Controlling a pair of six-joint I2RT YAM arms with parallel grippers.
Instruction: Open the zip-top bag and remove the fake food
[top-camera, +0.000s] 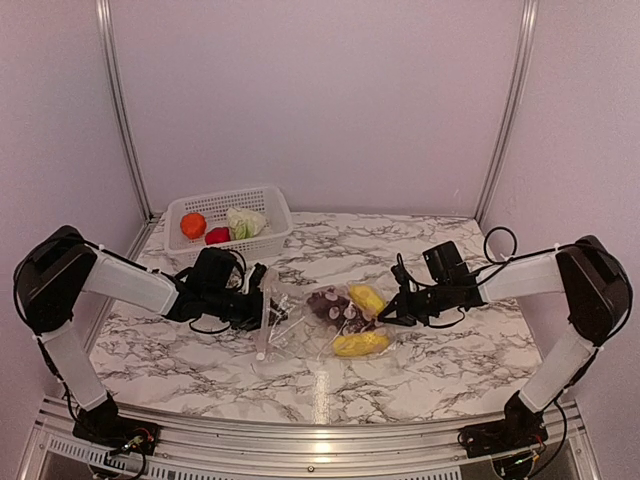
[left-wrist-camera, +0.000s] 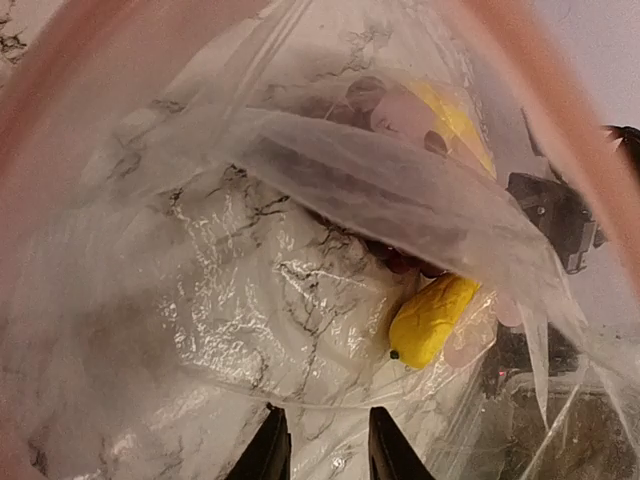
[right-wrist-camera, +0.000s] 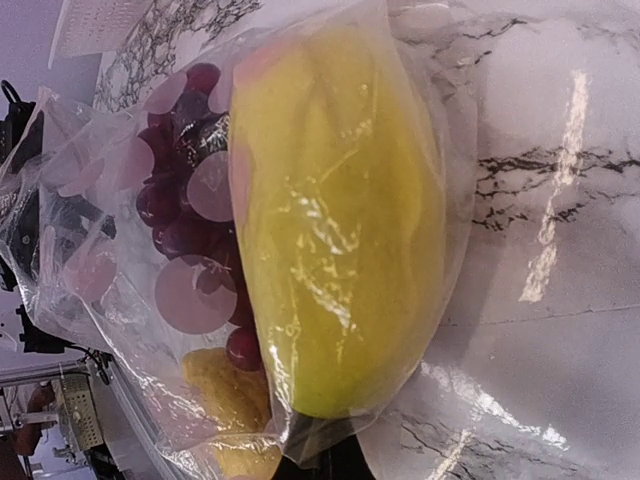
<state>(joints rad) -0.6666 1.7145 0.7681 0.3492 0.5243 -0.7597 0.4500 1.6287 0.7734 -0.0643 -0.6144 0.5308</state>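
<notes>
Centre of the top view: the zip-top bag (top-camera: 300, 335) lies on the marble table (top-camera: 480, 370), holding dark purple grapes (top-camera: 328, 305) and yellow pieces (top-camera: 362, 345). The right gripper (top-camera: 388, 312) is clamped on the bag's right edge. The left gripper (top-camera: 264, 300) meets the raised mouth at left. Its fingers (left-wrist-camera: 268, 452) show a narrow gap, so its grip cannot be told. Upper left, a white basket (top-camera: 272, 192) holds an orange piece (top-camera: 193, 224), a red piece (top-camera: 217, 236) and a pale green piece (top-camera: 245, 222).

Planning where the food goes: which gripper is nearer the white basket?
Left. The left gripper sits just in front of the white basket, at one end of the zip-top bag; the right gripper is farther off, at its other end.
</notes>
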